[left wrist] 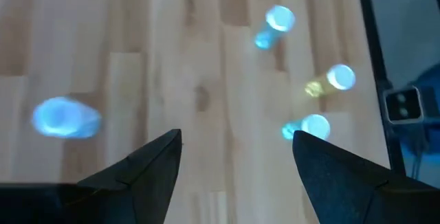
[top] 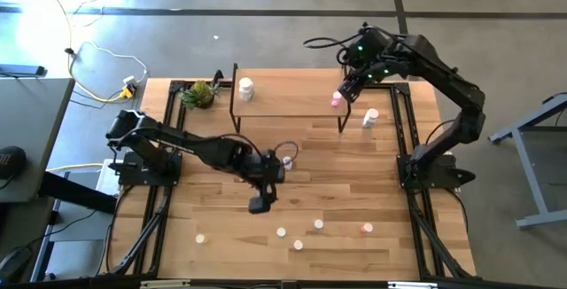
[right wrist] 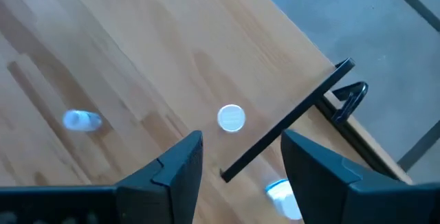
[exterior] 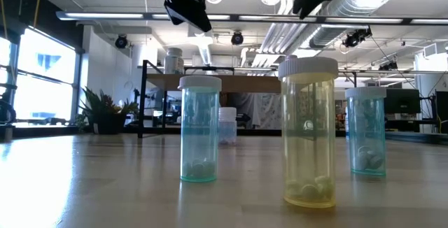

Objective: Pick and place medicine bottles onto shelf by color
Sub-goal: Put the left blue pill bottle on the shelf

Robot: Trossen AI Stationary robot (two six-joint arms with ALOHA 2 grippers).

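Left gripper [top: 259, 204] reaches over table centre, fingers wide, empty. Right gripper [top: 346, 90] hovers, jaws parted, empty, above low light-wood shelf [top: 283, 98], where 1 pink medicine bottle [top: 336, 101] stands far right.

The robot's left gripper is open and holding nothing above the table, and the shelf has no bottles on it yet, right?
Not quite. The shelf already has a white bottle and a pink bottle on it, as the high view shows. The left gripper is indeed open and holds nothing above the table.
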